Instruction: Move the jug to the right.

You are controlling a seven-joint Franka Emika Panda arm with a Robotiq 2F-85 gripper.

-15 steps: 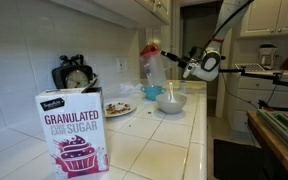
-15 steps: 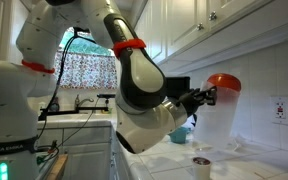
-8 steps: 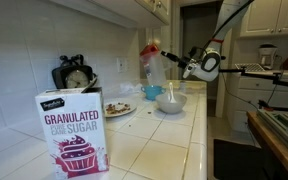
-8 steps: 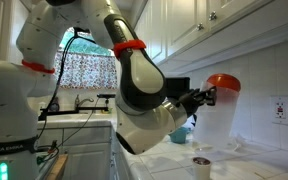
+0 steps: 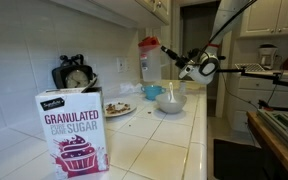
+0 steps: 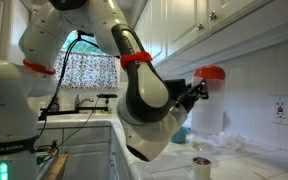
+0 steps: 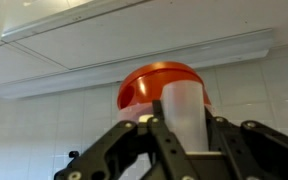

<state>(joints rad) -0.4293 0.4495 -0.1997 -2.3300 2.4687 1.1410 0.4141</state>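
Observation:
The jug (image 5: 147,62) is a tall translucent white pitcher with a red-orange lid, near the tiled back wall of the counter. It also shows in an exterior view (image 6: 209,105), held above the counter. My gripper (image 5: 168,53) reaches in from the side and is shut on the jug's handle. It also shows in an exterior view (image 6: 196,92). In the wrist view the jug's red lid (image 7: 154,85) fills the centre and its white handle sits between the black fingers of my gripper (image 7: 182,125).
A granulated sugar box (image 5: 74,130) stands at the counter's front. A white bowl (image 5: 171,101), a blue cup (image 5: 152,92) and a plate of food (image 5: 117,109) sit near the jug. A black appliance (image 5: 74,74) is by the wall. A small cup (image 6: 201,165) stands on the counter.
The jug has risen off the counter in my gripper and shifted a little toward the back wall. The gripper arm has tilted with it.

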